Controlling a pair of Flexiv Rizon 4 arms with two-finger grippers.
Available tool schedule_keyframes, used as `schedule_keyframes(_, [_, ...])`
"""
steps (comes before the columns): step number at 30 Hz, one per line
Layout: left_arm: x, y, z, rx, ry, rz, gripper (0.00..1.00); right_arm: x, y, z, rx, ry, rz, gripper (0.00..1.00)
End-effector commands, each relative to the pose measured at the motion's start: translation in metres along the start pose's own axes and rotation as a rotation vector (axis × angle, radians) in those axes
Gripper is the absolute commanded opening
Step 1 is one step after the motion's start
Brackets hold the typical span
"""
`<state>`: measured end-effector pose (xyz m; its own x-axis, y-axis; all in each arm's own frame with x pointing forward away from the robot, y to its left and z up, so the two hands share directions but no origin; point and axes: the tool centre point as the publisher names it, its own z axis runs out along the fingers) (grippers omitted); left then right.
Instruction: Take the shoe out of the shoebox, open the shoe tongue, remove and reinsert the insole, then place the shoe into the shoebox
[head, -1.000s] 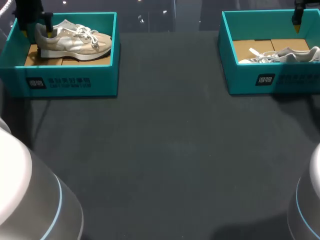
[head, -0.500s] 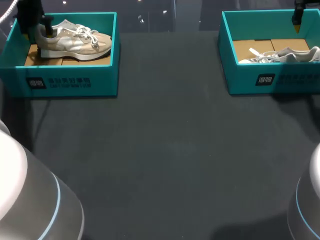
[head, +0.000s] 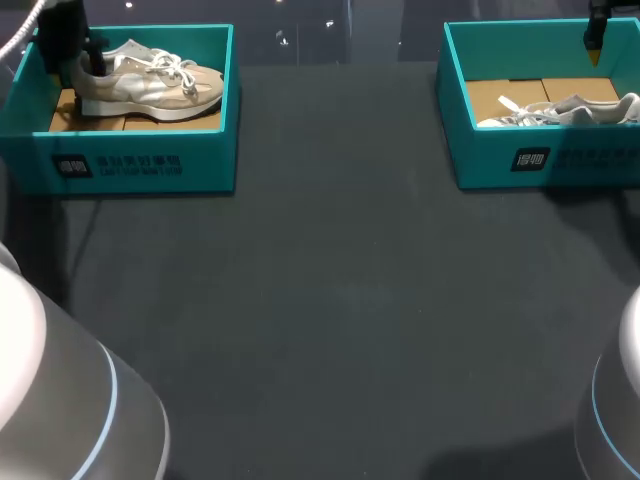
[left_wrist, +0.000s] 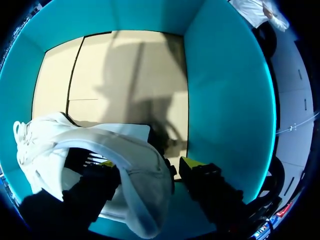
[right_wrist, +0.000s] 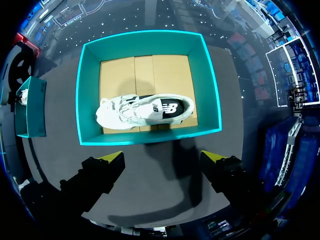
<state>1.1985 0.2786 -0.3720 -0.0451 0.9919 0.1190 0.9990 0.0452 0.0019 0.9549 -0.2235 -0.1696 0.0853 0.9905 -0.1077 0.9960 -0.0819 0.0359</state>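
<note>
Teal cardboard shoebox (head: 140, 165) holds padded beige shoe (head: 150, 85), left fingers (left_wrist: 192, 165) wide astride heel.

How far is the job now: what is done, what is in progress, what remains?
Done: nothing yet; the left shoe lies in the left box, the right shoe in the right box. In hand: the left pincer is open, the left shoe's heel between its fingers; the right pincer hovers open above the right box. Left: lifting out, tongue, insole, putting back.
</note>
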Motion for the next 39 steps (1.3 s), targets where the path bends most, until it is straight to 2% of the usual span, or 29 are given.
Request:
schedule_keyframes(1, [-0.001,0.005,0.005,0.007,0.007,0.002,0.73,0.000,0.000,0.000,0.000,-0.001,0.001,1.00])
schedule_keyframes(5, [0.000,0.003,0.007,0.007,0.012,0.005,0.72,0.000,0.000,0.000,0.000,-0.001,0.001,1.00])
schedule_keyframes(7, [0.001,0.003,0.007,0.008,0.013,0.003,0.64,0.000,0.000,0.000,0.000,-0.001,0.001,1.00])
schedule_keyframes(8, [0.002,0.003,0.008,0.009,0.014,0.003,0.63,0.000,0.000,0.000,0.000,-0.001,0.001,1.00])
schedule_keyframes(17, [0.010,0.008,0.001,0.009,0.006,-0.006,0.86,0.000,0.000,0.000,0.000,-0.001,0.001,1.00])
schedule_keyframes(20, [0.010,0.007,0.001,0.014,0.004,-0.010,0.91,0.000,0.000,0.000,0.000,-0.001,0.001,1.00])
schedule_keyframes(24, [0.011,0.007,0.001,0.019,-0.003,-0.013,0.91,0.000,0.000,0.000,0.000,-0.001,0.001,1.00])
schedule_keyframes(25, [0.010,0.007,0.002,0.019,-0.005,-0.016,0.88,0.000,0.000,0.000,0.000,-0.001,0.001,1.00])
schedule_keyframes(27, [0.008,0.008,0.003,0.020,-0.007,-0.019,0.76,0.000,0.000,0.000,0.000,-0.001,0.001,1.00])
schedule_keyframes(29, [0.006,0.008,0.004,0.019,-0.007,-0.023,0.53,0.000,0.000,0.000,0.000,-0.001,0.001,1.00])
schedule_keyframes(30, [0.006,0.008,0.004,0.019,-0.008,-0.024,0.47,0.000,0.000,0.000,0.000,-0.001,0.001,1.00])
schedule_keyframes(32, [0.005,0.008,0.002,0.018,-0.012,-0.026,0.29,0.000,0.000,0.000,0.000,-0.001,0.001,1.00])
schedule_keyframes(34, [0.005,0.008,0.001,0.019,-0.016,-0.027,0.04,0.000,0.000,0.000,0.000,-0.001,0.001,1.00])
schedule_keyframes(35, [0.005,0.009,0.000,0.018,-0.017,-0.027,0.00,0.000,0.000,0.000,0.000,-0.001,0.001,1.00])
schedule_keyframes(39, [0.006,0.009,-0.003,0.016,-0.022,-0.023,0.00,0.000,0.000,0.000,0.000,-0.001,0.001,1.00])
